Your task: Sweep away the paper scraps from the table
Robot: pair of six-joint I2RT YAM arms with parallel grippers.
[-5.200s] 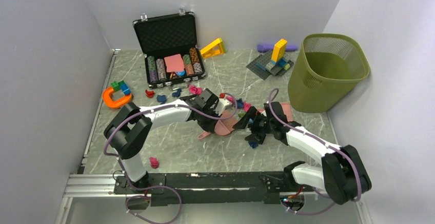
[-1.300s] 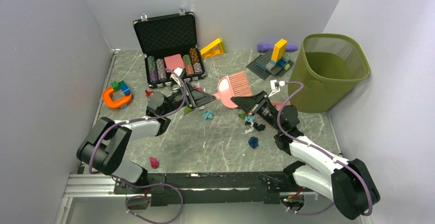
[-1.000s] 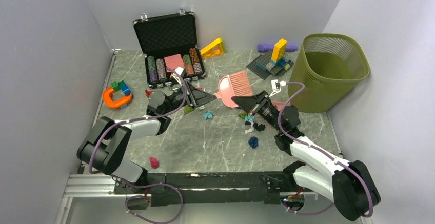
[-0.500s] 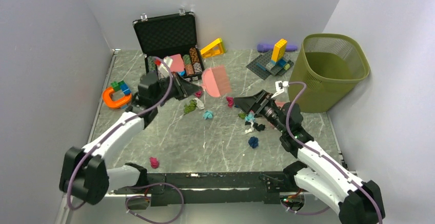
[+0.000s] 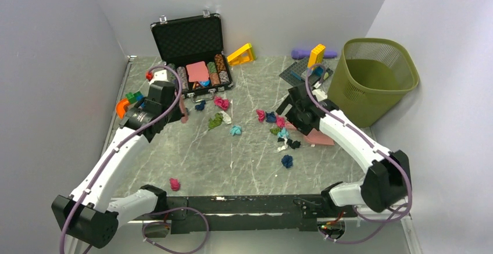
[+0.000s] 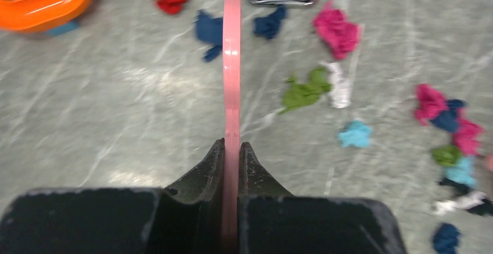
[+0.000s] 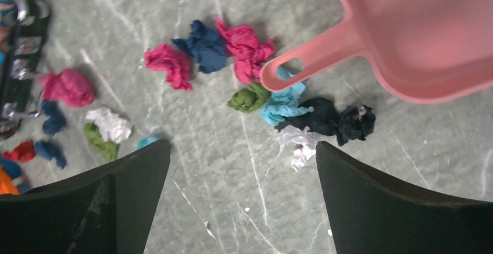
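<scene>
My L gripper (image 6: pixel 231 143) is clamped tight on the brush (image 6: pixel 231 62). The L wrist cam sees it edge-on: a thin pink strip w/ its long axis running straight out from my fingers toward the case (image 5: pixel 189 39). What matters next: nearly all the paper scraps (image 7: pixel 250 47) lie on one side of that strip, the side toward my R arm. So the sweep should prob. go broadside that way, toward the dustpan (image 7: pixel 430 39). My R gripper (image 7: pixel 241 143) hangs wide open & empty above the table (image 7: pixel 221 207). The dustpan lies flat just beyond it, handle pointing back at the main cluster. The handle tip touches or overlaps a teal wad, can't tell which. R arm is clearly nearer that handle; its axis runs diagonal to my open jaws, so I'd likely need a wrist turn to take it. Count: 1 brush, 1 dustpan, 1 bin (image 5: pixel 372 91). Scraps, approx 17: 4 magenta, 4 dark blue, 2 green, 2 teal, 2 white, 1 red, 2 near-black. One magenta sits alone near my bases, one dark blue alone on the near side of the cluster; the red & 2 blue lie near the case.
</scene>
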